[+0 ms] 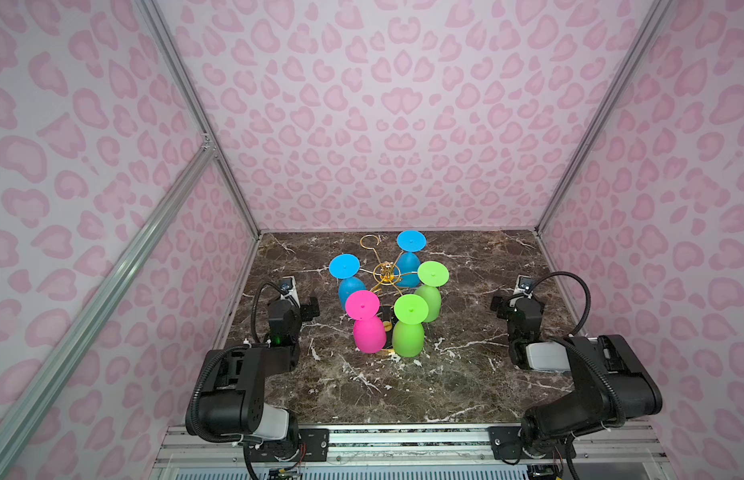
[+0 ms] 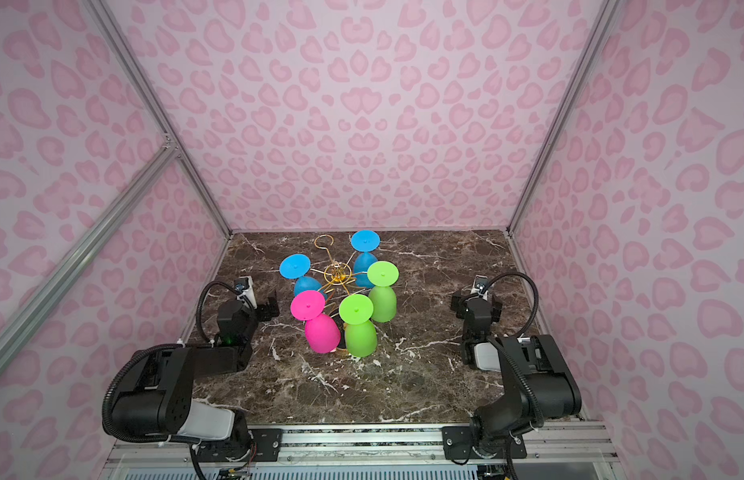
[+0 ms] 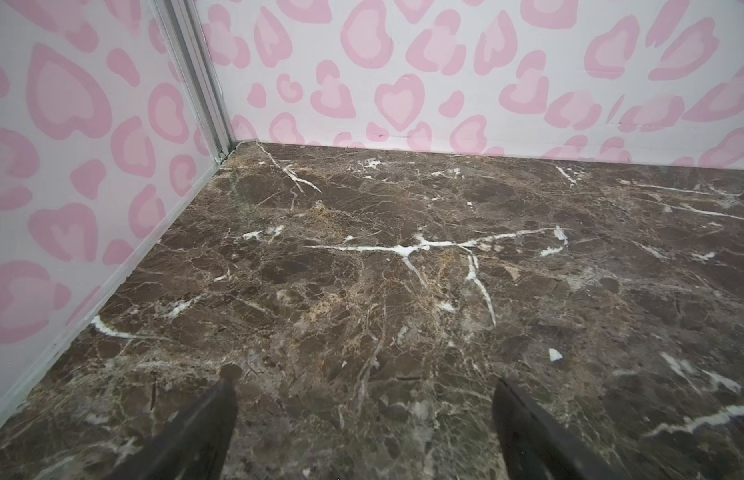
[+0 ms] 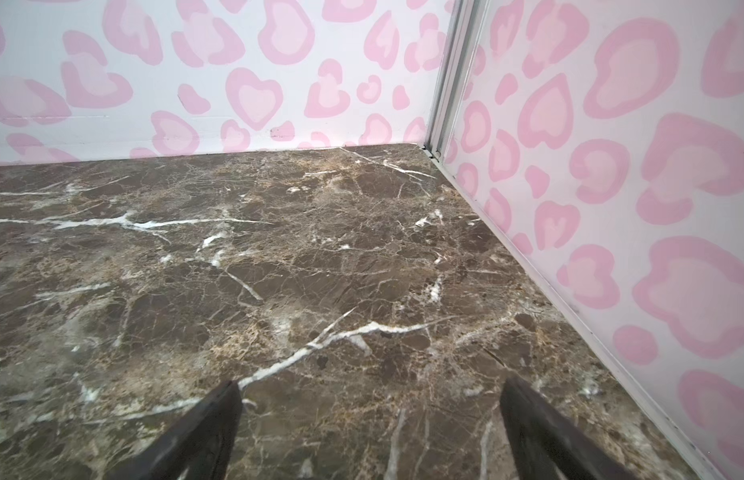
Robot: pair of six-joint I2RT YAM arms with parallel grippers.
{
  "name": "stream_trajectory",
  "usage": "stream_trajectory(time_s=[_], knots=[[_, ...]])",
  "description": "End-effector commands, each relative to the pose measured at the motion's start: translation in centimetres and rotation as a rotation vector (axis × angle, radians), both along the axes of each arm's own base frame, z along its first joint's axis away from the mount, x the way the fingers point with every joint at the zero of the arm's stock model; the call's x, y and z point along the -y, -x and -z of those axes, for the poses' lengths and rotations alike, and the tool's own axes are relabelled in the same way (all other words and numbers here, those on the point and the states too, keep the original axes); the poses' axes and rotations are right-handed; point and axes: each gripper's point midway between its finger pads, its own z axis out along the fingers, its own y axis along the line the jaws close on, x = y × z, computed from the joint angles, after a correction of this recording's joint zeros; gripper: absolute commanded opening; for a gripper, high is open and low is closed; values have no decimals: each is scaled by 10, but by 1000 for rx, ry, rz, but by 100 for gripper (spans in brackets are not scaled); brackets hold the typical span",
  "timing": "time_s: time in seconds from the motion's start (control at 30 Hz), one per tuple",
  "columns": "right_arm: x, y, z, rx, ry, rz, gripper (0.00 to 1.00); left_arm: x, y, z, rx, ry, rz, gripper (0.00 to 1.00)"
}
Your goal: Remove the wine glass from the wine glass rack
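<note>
The gold wire wine glass rack (image 1: 386, 272) (image 2: 337, 272) stands at the middle back of the marble table. Plastic wine glasses hang from it upside down: a pink one (image 1: 368, 332) (image 2: 322, 332), two green ones (image 1: 408, 336) (image 1: 430, 305) and two blue ones (image 1: 349, 289) (image 1: 408, 270). One hook (image 1: 370, 242) at the back is empty. My left gripper (image 1: 295, 299) (image 3: 366, 378) is open, left of the rack and apart from it. My right gripper (image 1: 518, 299) (image 4: 371, 382) is open, well to the right. Both wrist views show only bare marble between the fingers.
Pink heart-patterned walls close in the table (image 1: 403, 386) on the left, back and right. An aluminium rail (image 1: 403, 440) runs along the front edge and carries both arm bases. Bare marble lies in front of the rack and beside each gripper.
</note>
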Motion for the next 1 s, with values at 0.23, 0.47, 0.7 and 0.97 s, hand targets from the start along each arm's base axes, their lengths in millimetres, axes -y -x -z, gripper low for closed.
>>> stream_trajectory(time_s=[0.23,0.47,0.7,0.97], knots=[[3,0,-1,6,2,17,99,-1,-2,-8,32,1,-6,97],[3,0,-1,6,1,22,99,-1,-2,-8,32,2,-5,97],[3,0,-1,4,1,20,99,-1,-2,-7,28,3,-4,97],[6,0,-19,51,18,56,99,-12,-3,-16,24,10,-73,97]])
